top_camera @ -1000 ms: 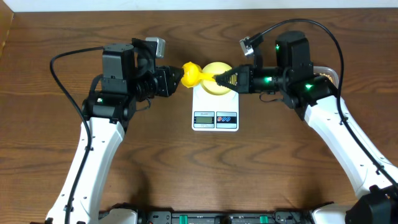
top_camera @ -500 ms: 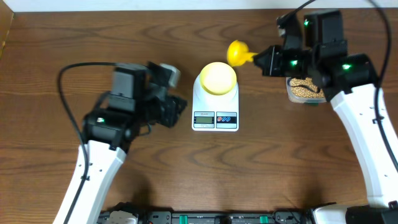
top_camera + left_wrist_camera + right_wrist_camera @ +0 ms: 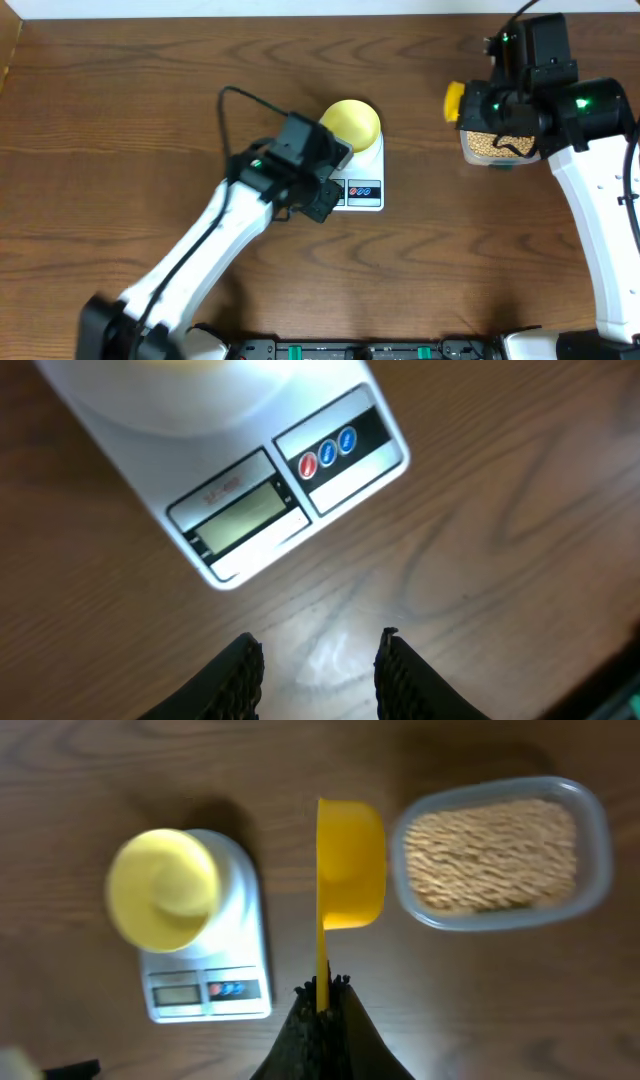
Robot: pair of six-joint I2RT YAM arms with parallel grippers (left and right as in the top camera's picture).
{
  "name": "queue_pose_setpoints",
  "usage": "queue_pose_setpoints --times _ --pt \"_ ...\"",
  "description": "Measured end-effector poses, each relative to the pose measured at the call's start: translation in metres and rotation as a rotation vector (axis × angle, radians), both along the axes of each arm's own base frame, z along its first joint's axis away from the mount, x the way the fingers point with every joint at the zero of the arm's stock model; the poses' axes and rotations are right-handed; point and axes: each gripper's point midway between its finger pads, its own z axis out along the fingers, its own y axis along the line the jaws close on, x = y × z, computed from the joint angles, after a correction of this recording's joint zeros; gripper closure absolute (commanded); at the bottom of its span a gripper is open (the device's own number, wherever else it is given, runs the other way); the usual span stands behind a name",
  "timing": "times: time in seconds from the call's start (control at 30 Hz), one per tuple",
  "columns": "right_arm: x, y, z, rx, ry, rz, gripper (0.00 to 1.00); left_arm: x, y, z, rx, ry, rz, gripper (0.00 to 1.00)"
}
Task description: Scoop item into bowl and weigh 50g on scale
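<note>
Open table [image 3: 470, 570] lies before the scale [image 3: 240, 510], under the left gripper [image 3: 320, 650], while the yellow scoop [image 3: 350, 855] blocks the gap between bowl [image 3: 163, 888] and bean tub [image 3: 596, 860].

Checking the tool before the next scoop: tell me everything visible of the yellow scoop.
The yellow scoop looks like smooth plastic: a deep round cup on a thin straight handle. The right gripper is shut on the handle's end. The cup is turned on its side, rim toward the scale, bottom toward the clear tub, between the two. Its inside is hidden.
</note>
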Motion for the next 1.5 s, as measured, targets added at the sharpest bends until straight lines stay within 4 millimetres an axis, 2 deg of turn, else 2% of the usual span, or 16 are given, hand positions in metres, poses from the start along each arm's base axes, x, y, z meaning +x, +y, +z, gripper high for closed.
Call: queue_pose_setpoints --times 0.17,0.27,0.47,0.67,0.83,0.97,1.1,1.5 --pt "-0.002 -0.018 -0.003 -0.036 0.017 -0.064 0.99 0.002 -0.008 -0.039 0.049 0.075 -0.018 0.60" --pt "-0.001 -0.024 -0.003 -0.043 0.016 -0.084 0.99 0.002 -0.017 -0.047 0.044 0.084 -0.038 0.60" --pt "-0.002 -0.030 -0.004 -0.054 0.021 -0.100 0.99 -0.002 -0.041 -0.044 -0.012 0.067 -0.086 0.60" --pt "-0.003 -0.033 -0.005 -0.059 0.030 -0.107 0.99 0.004 -0.062 -0.037 -0.067 0.009 -0.104 0.58" --pt "-0.006 -0.033 -0.006 -0.062 0.042 -0.107 0.99 0.008 -0.066 -0.039 -0.074 0.000 -0.103 0.55" --pt "-0.008 -0.034 -0.007 -0.064 0.051 -0.107 0.99 0.010 -0.068 -0.056 -0.060 0.021 -0.103 0.46" --pt "-0.009 -0.034 -0.008 -0.065 0.058 -0.107 0.99 0.013 -0.069 -0.069 -0.050 0.036 -0.099 0.44" --pt "-0.012 -0.034 -0.009 -0.067 0.068 -0.106 0.99 0.031 -0.069 -0.068 -0.028 -0.048 -0.075 0.44"
